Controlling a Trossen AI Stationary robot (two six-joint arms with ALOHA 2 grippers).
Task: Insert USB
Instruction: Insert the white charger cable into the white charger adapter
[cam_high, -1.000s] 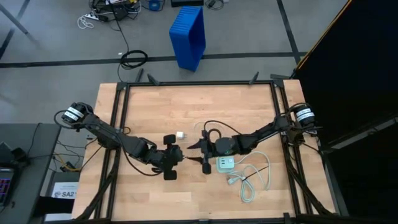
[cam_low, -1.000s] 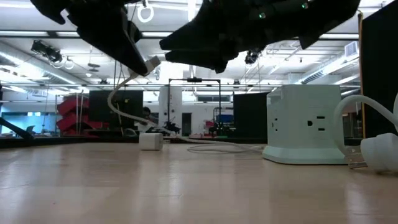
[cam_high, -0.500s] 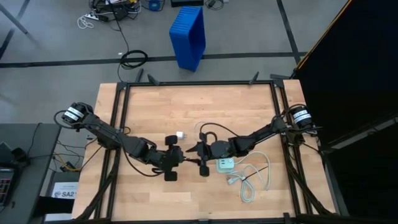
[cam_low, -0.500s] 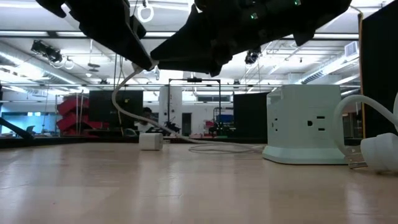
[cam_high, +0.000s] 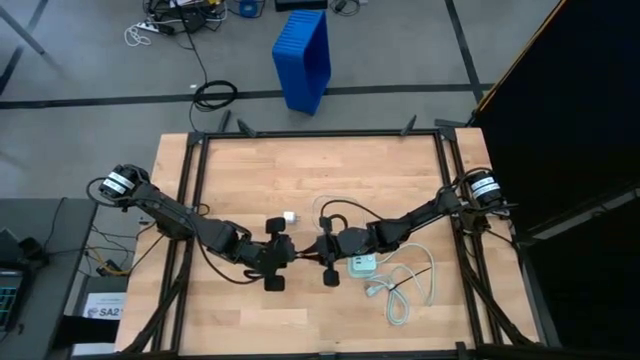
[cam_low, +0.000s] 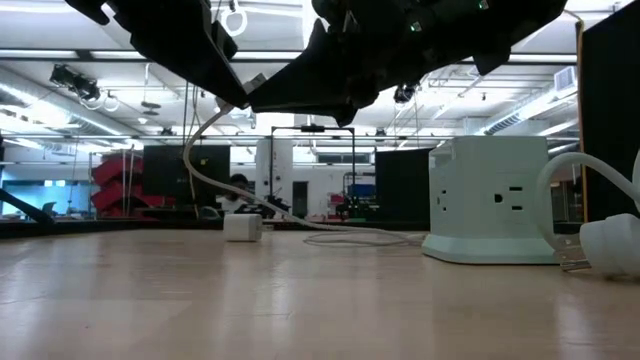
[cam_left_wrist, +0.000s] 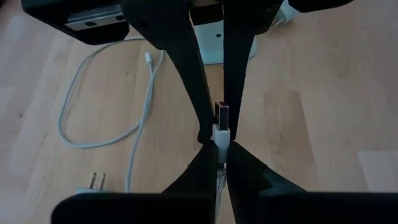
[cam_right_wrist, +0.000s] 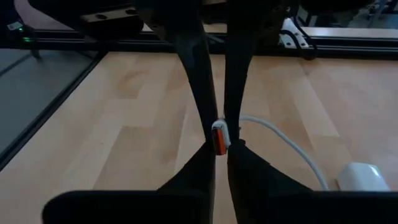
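The USB plug (cam_left_wrist: 222, 127) hangs in the air above the middle of the wooden table (cam_high: 250, 170), its small white body and silvery tip pinched between both grippers, which meet nose to nose. In the left wrist view the plug sits between that arm's two dark fingers, with the opposite arm's fingers pressing on the silvery end from the far side. In the right wrist view the plug end (cam_right_wrist: 219, 137) shows a reddish face, squeezed between the fingers, with the thin white cable (cam_right_wrist: 280, 140) curving away over the table. The left gripper (cam_high: 283, 256) is clenched on the plug, and the right gripper (cam_high: 318, 254) is closed on the same plug from the other side. In the low view the cable (cam_low: 215, 185) droops from the grippers down past a small white adapter (cam_low: 242, 227) on the tabletop. Just beside the right gripper stands the pale green-white charger block (cam_high: 361, 265), with a thicker bundled white cord (cam_high: 405, 290) coiled near it. Beyond the table, a blue bin (cam_high: 303, 55) stands on the floor.
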